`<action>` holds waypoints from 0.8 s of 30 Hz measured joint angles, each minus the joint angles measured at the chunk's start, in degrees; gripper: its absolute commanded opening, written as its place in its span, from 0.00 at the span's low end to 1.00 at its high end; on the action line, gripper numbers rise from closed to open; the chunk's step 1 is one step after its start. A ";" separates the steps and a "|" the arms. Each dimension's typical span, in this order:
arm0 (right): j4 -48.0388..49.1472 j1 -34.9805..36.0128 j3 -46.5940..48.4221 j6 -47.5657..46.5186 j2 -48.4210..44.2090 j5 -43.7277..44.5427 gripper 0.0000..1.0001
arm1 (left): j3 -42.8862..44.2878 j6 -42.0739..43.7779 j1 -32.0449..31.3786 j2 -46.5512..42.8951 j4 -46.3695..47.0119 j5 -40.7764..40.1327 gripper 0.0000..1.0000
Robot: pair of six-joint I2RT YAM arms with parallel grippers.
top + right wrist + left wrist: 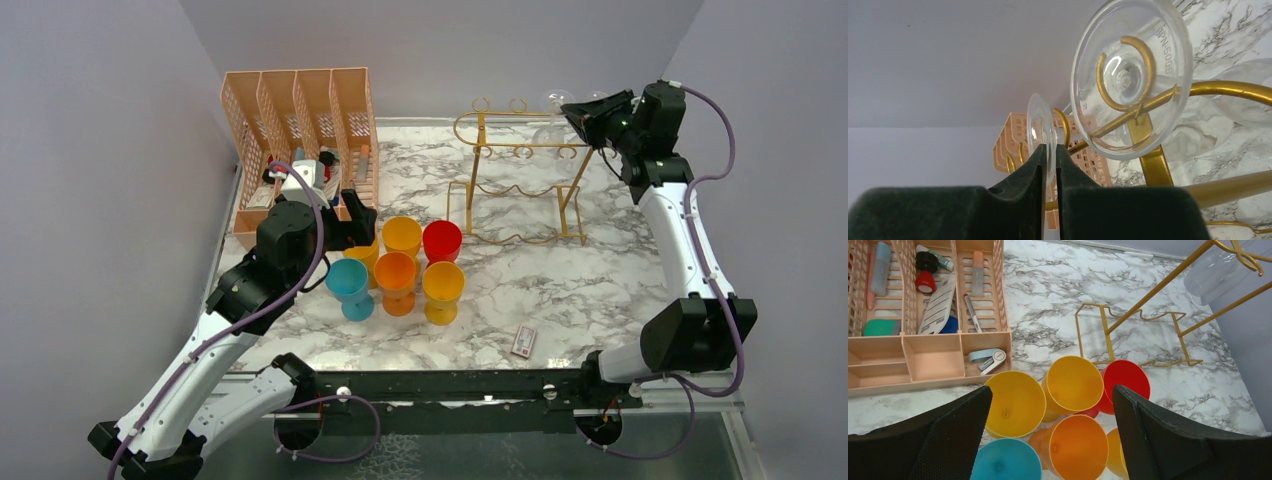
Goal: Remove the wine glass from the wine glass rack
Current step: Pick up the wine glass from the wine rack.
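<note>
The right pincer (1049, 152) is nipped onto the foot rim of a wine glass (1038, 120) hanging on the wine glass rack (1238, 89); left pincer (1052, 390) wide open, empty.

R gripper (583, 117) at wine glass rack (520, 187) top.

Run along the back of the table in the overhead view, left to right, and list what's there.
Peach file organiser → gold wine glass rack → right gripper, its fingers pinching the foot of a wine glass at the rack's right end.
</note>
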 measured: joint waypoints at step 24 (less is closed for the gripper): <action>8.22 0.07 -6.84 12.15 -2.97 1.11 0.01 | -0.42 -0.20 0.00 0.00 0.04 0.04 0.96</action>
